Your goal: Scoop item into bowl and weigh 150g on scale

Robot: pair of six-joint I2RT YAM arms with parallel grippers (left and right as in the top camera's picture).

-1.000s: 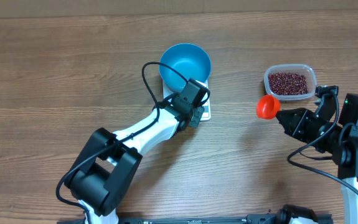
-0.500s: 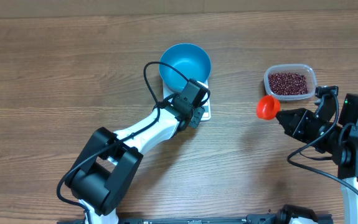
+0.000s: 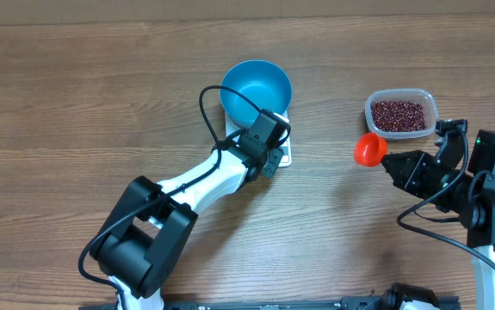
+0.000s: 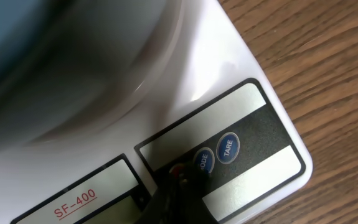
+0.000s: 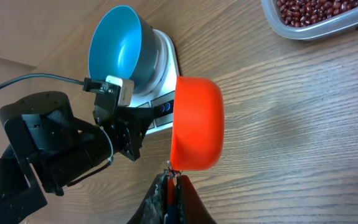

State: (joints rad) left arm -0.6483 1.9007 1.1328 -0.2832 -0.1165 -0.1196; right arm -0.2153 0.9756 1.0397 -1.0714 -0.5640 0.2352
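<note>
Right jaws closed, seemingly on scoop

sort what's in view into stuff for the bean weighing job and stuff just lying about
For the job: beans, clear tub holding them, orange scoop, blue bowl, scale.
Just there: wooden table, black cable.

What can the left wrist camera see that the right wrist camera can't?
Only the left wrist view reads the TARE button and SF-400 label. Only the right wrist view shows the red scoop in the right gripper, the beans in their tub, and the blue bowl's inside. Both show the white scale, left gripper and wooden table.
</note>
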